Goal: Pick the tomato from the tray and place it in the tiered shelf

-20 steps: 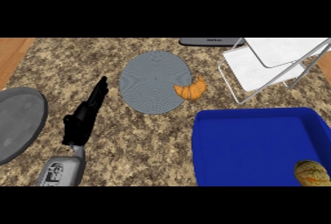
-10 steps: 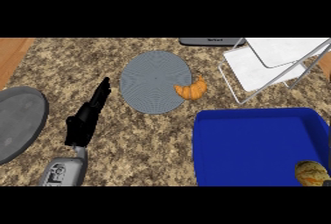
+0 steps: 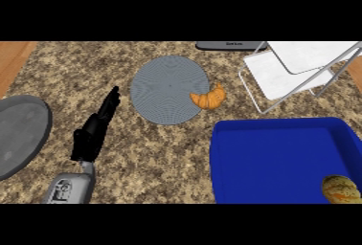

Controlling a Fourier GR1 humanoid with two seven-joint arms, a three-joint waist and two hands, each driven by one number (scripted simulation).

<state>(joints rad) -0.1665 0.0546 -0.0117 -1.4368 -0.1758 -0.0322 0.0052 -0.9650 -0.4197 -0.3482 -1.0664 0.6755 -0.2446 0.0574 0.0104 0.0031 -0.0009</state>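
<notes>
Blue tray [image 3: 283,158] sits at the lower right of the speckled granite counter [image 3: 163,153]. The tomato [image 3: 342,189] — a yellowish-green, mottled one — lies in the tray's lower right corner, partly cut off by the view's edge. Nothing touches it.

Left hand [image 3: 94,130] is at the lower left, over bare counter between the dark grey plate [image 3: 17,131] at the left edge and the lighter ribbed round grey plate [image 3: 170,90] further up. Its fingers are straight and extended, pointing up-view and holding nothing; grey forearm [image 3: 71,188] comes in from the lower edge. It is well apart from the tray and the tomato.

Right hand does not show in the view.

A croissant [image 3: 210,97] rests on the ribbed plate's right rim, partly overhanging onto the counter.

The tiered shelf [image 3: 300,72] — white panels on a grey wire frame — stands at the upper right, just beyond the tray's far wall. A dark flat object [image 3: 230,45] lies at the counter's far edge, beside the shelf; can't tell what it is.
</notes>
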